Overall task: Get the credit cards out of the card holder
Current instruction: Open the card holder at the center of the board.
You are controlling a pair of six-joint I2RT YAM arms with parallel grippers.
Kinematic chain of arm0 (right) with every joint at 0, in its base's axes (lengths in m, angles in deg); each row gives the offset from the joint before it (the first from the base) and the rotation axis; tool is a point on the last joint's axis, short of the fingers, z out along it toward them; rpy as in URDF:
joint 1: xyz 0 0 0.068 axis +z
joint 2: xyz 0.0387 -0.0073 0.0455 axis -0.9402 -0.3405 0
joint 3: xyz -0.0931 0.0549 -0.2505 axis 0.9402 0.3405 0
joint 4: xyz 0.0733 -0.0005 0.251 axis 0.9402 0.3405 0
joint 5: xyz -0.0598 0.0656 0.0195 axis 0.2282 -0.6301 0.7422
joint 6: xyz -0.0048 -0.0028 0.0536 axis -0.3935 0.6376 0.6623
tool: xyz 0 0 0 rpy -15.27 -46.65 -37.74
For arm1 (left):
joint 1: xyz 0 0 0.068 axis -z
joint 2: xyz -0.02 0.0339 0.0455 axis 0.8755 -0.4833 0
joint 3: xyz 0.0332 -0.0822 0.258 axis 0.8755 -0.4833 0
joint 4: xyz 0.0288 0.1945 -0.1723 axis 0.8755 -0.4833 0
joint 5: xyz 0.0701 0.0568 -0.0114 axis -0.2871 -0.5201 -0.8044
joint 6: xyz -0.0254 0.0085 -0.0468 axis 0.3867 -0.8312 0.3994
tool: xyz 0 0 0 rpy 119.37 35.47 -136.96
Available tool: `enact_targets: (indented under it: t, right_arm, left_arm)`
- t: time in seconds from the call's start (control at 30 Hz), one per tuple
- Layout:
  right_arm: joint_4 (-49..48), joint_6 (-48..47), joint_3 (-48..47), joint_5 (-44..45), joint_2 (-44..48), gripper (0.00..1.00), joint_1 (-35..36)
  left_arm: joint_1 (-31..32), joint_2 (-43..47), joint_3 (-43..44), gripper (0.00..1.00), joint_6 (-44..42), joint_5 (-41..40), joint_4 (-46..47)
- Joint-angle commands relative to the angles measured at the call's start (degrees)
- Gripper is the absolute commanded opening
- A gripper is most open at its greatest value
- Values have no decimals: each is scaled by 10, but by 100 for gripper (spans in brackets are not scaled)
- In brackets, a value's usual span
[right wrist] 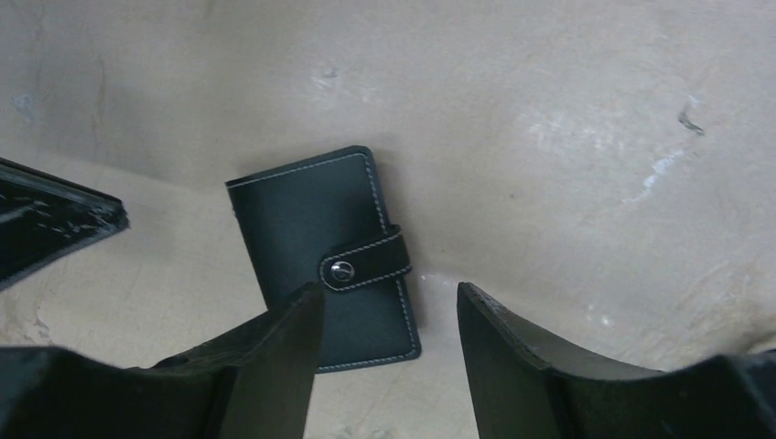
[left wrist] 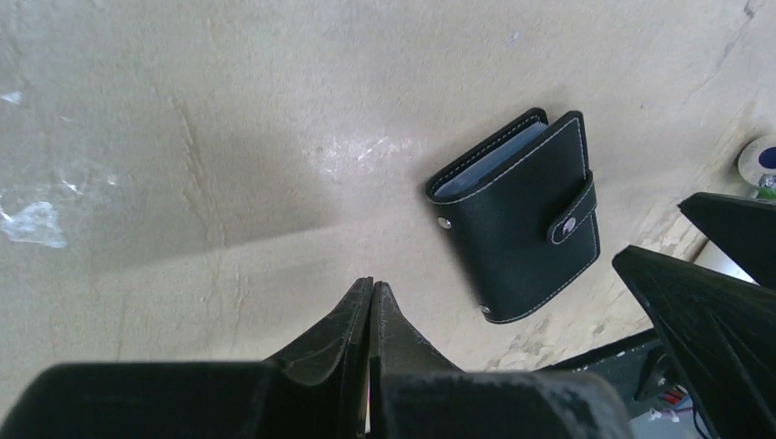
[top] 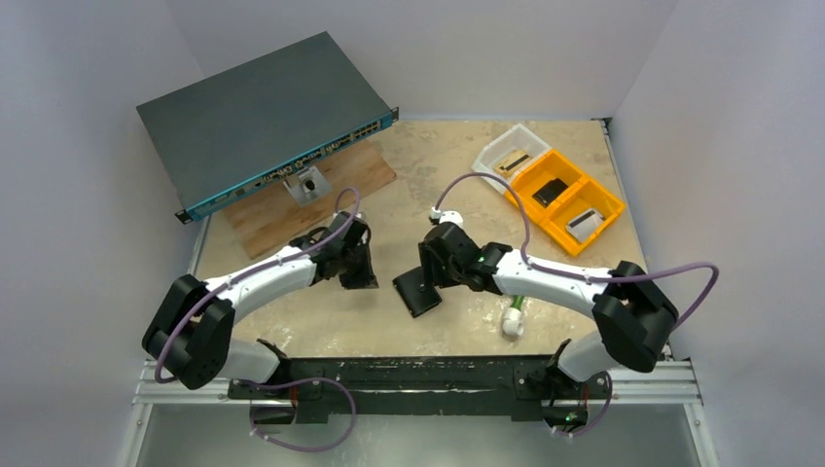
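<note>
wallet [left wrist: 522,215] is lying flat on the table [left wrist: 229,137] between the two grippers, strap snapped shut. cards [left wrist: 490,167] are showing as a pale edge inside it. left gripper [left wrist: 371,285] is sitting just beside the wallet, fingers pressed together, holding nothing. right gripper [right wrist: 389,294] is hanging over the strap end, fingers partly apart, gripping nothing; can't tell if it's touching.

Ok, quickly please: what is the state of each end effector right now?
Left end effector: shut, holding nothing.
Right end effector: open, above the card holder, not gripping it.
</note>
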State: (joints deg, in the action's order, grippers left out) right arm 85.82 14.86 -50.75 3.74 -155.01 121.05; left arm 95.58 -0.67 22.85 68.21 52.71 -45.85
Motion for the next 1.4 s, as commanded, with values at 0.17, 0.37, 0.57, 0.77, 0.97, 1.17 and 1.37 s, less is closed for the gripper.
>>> enact_targets:
  t: [0.17,0.37,0.57,0.77,0.97,1.17,1.37]
  right_arm:
    - [13,-17,-79,42,-79,50,48]
    - [34,-12,-96,64,-108,47,63]
    - [45,-3,-100,70,-123,39,69]
    - [53,9,-103,72,-143,30,69]
    - [62,33,-109,62,-159,14,70]
    - [50,66,-115,14,-165,0,70]
    - [36,93,-119,-5,-169,0,70]
  left_arm:
    - [-1,-45,-11,0,51,61,79]
    - [-1,-69,-11,0,53,74,92]
    - [-1,-76,-11,0,52,77,98]
    - [-2,-81,-6,0,46,85,100]
    - [-2,-81,5,0,27,91,91]
    - [-2,-50,20,1,15,96,66]
    - [-1,-34,36,4,17,115,69]
